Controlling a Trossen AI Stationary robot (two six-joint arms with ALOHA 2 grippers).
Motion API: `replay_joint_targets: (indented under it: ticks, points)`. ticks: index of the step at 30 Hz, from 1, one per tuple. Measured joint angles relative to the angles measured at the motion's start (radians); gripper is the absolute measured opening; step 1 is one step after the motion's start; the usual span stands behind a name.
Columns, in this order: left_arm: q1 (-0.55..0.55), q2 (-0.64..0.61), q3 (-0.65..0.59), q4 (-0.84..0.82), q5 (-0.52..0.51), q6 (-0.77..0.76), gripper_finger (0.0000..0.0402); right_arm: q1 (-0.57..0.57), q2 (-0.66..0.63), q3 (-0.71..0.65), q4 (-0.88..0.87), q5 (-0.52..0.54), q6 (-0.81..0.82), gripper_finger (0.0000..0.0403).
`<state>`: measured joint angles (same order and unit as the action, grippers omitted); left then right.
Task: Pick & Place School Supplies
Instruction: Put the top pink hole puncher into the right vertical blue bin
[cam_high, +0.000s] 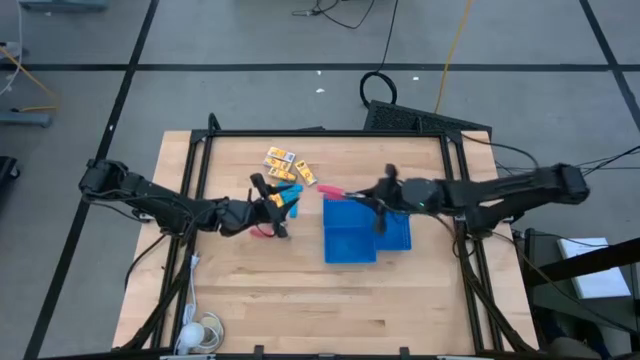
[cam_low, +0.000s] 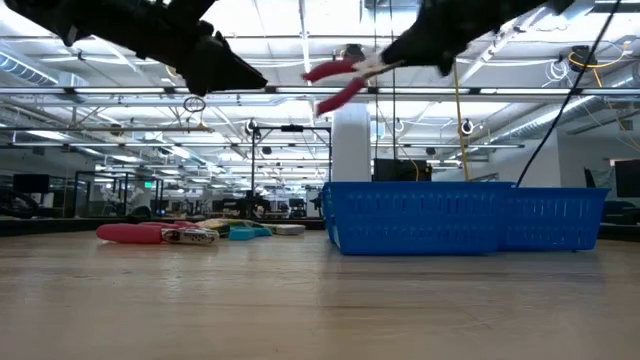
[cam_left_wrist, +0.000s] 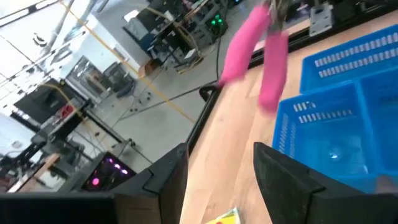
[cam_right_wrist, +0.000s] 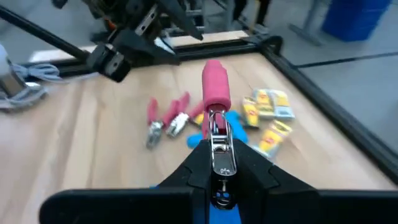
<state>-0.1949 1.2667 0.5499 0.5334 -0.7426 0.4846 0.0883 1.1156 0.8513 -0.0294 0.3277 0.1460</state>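
My right gripper (cam_high: 372, 196) (cam_right_wrist: 217, 163) is shut on a red-handled plier-like tool (cam_high: 334, 190) (cam_low: 340, 78), high above the blue tray's (cam_high: 350, 245) (cam_low: 460, 215) far-left corner. My left gripper (cam_high: 276, 206) (cam_left_wrist: 221, 180) is open and raised off the table near the remaining supplies, touching nothing. A second red-handled tool (cam_right_wrist: 163, 118) (cam_low: 150, 233) lies flat on the wood. Yellow-orange packets (cam_high: 284, 160) (cam_right_wrist: 267, 115) and light-blue pieces (cam_high: 291, 189) (cam_right_wrist: 235, 123) lie beside it. In the left wrist view the held tool (cam_left_wrist: 255, 56) shows ahead, next to the tray (cam_left_wrist: 336, 118). My right gripper pinches the tool's metal head (cam_right_wrist: 219, 127) between its two fingers, coming about level from the table's right. The two red handles (cam_right_wrist: 214, 87) stick out past the fingertips toward the table's left, spread apart. The tool is lifted clear of the table and tray.
A white cable and small white object (cam_high: 200, 330) lie at the table's near-left corner. A black frame (cam_high: 320, 133) runs along the far edge and sides. Bare wood (cam_high: 300, 300) stretches across the near half.
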Motion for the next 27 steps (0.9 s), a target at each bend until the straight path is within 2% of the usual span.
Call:
replay_joint_targets:
  ticks: [5, 9, 16, 21, 27]
  points:
    - [0.026, 0.000, 0.000, 0.000, -0.001, -0.023, 0.0186, 0.171, -0.111, 0.003, -0.300, 0.218, 0.065, 0.0028]
    - [0.047, 0.000, 0.000, 0.001, -0.002, -0.072, 0.0186, 0.267, -0.117, 0.048, -0.606, 0.300, 0.162, 0.0028]
    - [0.070, 0.000, 0.000, 0.001, -0.002, -0.152, 0.0187, 0.339, 0.004, 0.213, -0.961, 0.303, 0.198, 0.0028]
    - [0.077, 0.000, 0.000, 0.001, -0.002, -0.203, 0.0186, 0.357, 0.128, 0.321, -1.214, 0.296, 0.315, 0.0028]
    - [0.077, 0.000, 0.000, 0.001, -0.001, -0.203, 0.0186, 0.361, 0.242, 0.327, -1.258, 0.213, 0.394, 0.0028]
